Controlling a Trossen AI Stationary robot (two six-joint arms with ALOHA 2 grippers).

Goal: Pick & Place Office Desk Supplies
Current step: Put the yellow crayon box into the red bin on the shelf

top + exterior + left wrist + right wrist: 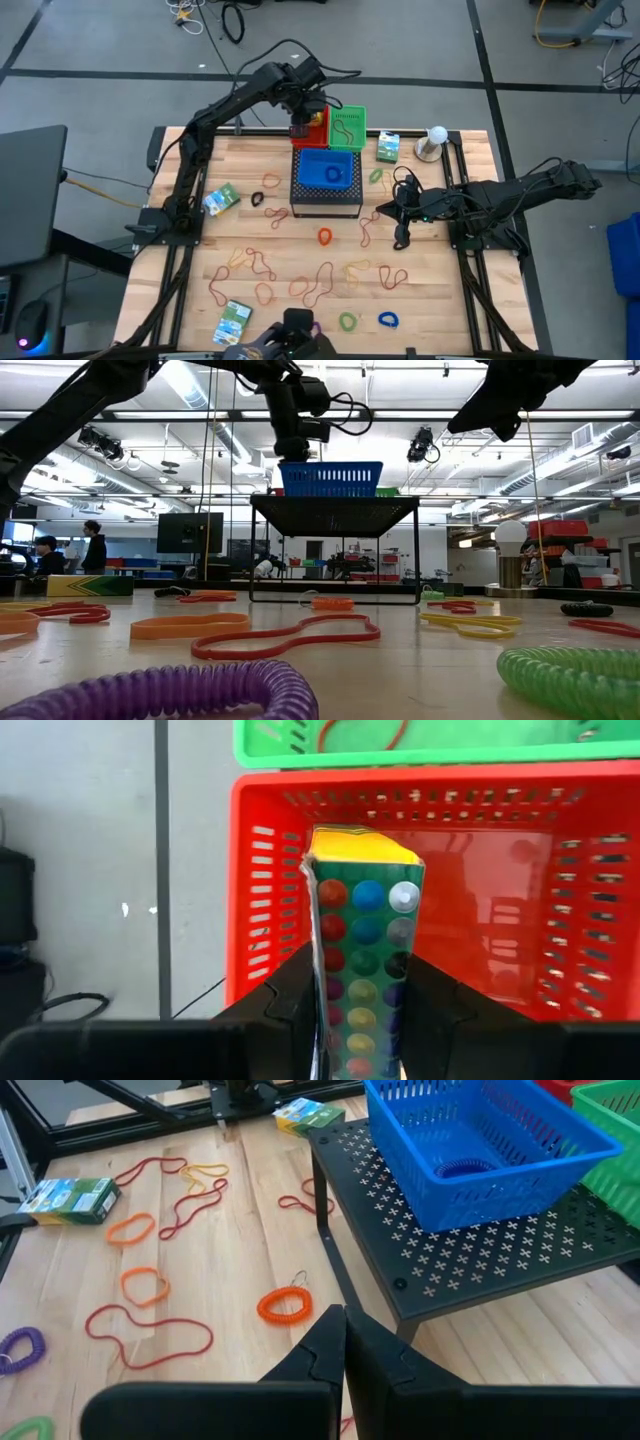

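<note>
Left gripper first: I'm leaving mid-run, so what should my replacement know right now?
Left gripper: letting go of a box over the red basket.
Right gripper: shut, empty, over the table beside the black stand.
Done: a band in the green basket, a blue loop in the blue basket.
Left: three boxes, loops and many bands on the table.

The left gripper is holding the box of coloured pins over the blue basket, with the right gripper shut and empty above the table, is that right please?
Not quite. The left gripper is letting go of the box over the red basket, not the blue basket, as the left wrist view shows. The right gripper is indeed shut and empty above the table.
</note>
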